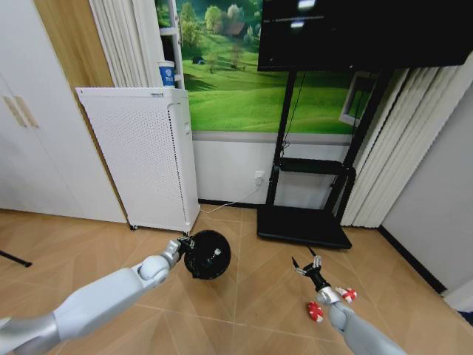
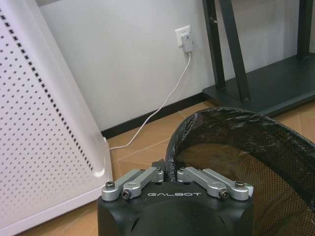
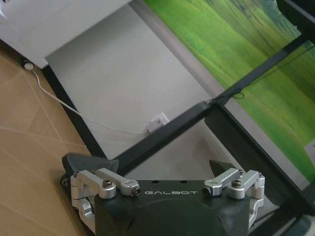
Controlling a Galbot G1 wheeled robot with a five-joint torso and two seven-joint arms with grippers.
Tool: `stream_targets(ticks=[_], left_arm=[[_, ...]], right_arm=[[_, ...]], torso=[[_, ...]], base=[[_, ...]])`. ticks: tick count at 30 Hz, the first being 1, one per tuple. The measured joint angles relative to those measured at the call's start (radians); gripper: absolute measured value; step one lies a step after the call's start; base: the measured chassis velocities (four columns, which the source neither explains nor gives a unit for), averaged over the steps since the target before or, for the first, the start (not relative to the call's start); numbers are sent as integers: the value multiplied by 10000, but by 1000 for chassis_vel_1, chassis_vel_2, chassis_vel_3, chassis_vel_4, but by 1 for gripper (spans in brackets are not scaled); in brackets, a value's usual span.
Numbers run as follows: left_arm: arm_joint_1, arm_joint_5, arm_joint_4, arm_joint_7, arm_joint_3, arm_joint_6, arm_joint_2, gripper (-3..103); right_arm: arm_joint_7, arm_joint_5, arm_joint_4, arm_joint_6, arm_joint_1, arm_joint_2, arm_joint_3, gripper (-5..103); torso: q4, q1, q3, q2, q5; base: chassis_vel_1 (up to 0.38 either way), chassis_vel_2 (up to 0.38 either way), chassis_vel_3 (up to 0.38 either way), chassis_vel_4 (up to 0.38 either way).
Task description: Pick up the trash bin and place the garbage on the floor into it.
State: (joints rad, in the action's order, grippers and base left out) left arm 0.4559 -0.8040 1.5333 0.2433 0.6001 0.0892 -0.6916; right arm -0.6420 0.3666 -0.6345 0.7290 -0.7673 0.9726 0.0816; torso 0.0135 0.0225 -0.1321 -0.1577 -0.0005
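The white perforated appliance (image 1: pixel 140 155) stands against the wall on the left, with the trash bin (image 1: pixel 207 254) held by the left gripper (image 1: pixel 183 248) just in front of its lower corner. To the right, the black stand base (image 1: pixel 303 225) takes up the floor by the wall. Between them lies bare wooden floor (image 1: pixel 244 296), crossed near the wall by a white cable (image 2: pixel 157 110). The right gripper (image 1: pixel 307 265) hangs open over bare floor, two red-and-white wrappers (image 1: pixel 315 310) just beside its arm.

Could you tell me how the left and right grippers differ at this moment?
The left gripper is shut on the trash bin rim, holding it; the right gripper is open and holds nothing. The left one is near the white appliance, the right above red-and-white wrappers. Both share the same black body.
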Motion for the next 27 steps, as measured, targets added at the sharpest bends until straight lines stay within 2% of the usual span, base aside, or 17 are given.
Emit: stream_targets(ticks=[4, 8, 11, 16, 20, 27], left_arm=[[578, 175, 97, -36, -489, 4, 121, 6], [681, 209, 99, -54, -581, 1, 137, 6], [982, 323, 99, -141, -822, -32, 174, 6], [1159, 423, 51, -209, -924, -68, 105, 6], [1194, 515, -86, -264, -924, -123, -25, 6], [1200, 567, -222, -323, -909, -166, -140, 6]], right_arm=[[130, 83, 151, -77, -231, 3, -286, 100], [154, 102, 172, -27, -309, 23, -390, 100], [209, 530, 224, 219, -703, 76, -827, 100], [185, 908, 542, 25, -861, 70, -1096, 100], [503, 587, 685, -17, -964, -9, -1007, 100], [599, 533, 803, -13, -1125, 87, -1078, 100]], torso=[[5, 0, 0, 0, 3], [4, 0, 0, 0, 3], [3, 0, 0, 0, 6], [5, 0, 0, -1, 6], [5, 0, -1, 0, 6], [5, 0, 0, 0, 6]], base=[[0, 0, 0, 0], [0, 0, 0, 0], [0, 0, 0, 0], [0, 0, 0, 0], [0, 0, 0, 0], [0, 0, 0, 0]])
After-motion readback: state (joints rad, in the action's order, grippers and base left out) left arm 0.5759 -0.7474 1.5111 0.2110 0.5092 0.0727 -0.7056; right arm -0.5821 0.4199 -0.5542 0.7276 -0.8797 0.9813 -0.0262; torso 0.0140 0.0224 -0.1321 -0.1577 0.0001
